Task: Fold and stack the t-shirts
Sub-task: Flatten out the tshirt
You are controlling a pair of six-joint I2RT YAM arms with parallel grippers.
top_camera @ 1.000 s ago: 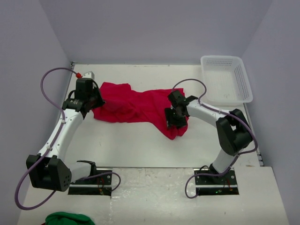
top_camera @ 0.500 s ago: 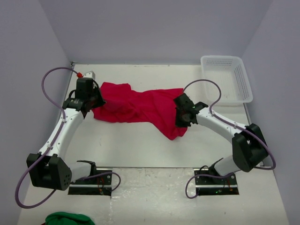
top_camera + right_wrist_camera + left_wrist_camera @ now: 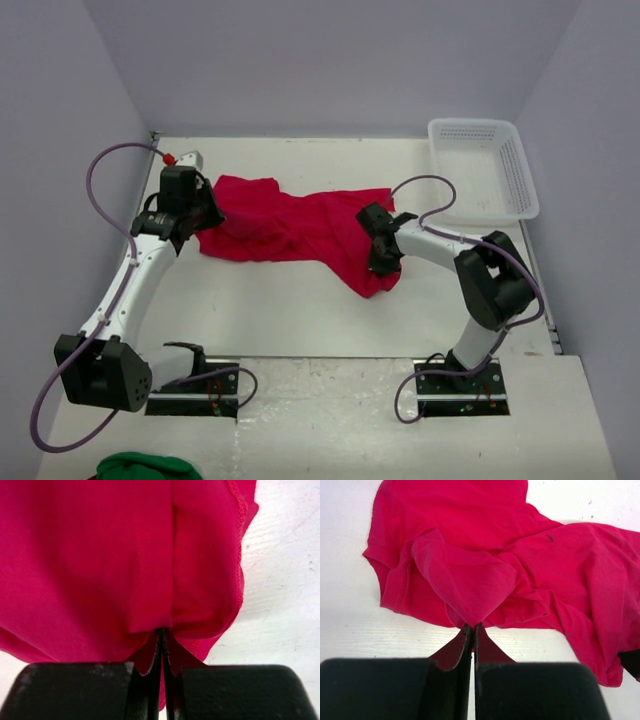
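Pinching a crumpled red t-shirt (image 3: 290, 225) at both ends, I have the left pincer (image 3: 205, 220) clenched on a small peak of cloth and the right pincer (image 3: 386, 262) clenched on a fold at the opposite end. The garment lies on the desk (image 3: 290, 310) in the stretch between them. From the left wrist, the pincer (image 3: 472, 627) has its tips closed together with the t-shirt (image 3: 520, 555) tenting up into them, and the rest of the cloth spreads ahead of it and off toward the other pincer. From the right wrist, the pincer (image 3: 162, 632) bites a gathered pleat. The t-shirt (image 3: 100, 555) fills nearly everything ahead of its tips, and a stitched edge with bare desk shows on one side. As I read it, the shirt's long axis runs from pincer to pincer, slack and bunched in the middle. Each arm already holds the end nearest it, so spreading the shirt flat looks like a matter of drawing the two apart along that line. The white basket (image 3: 470, 125) sits beyond the right pincer, well apart from the cloth.
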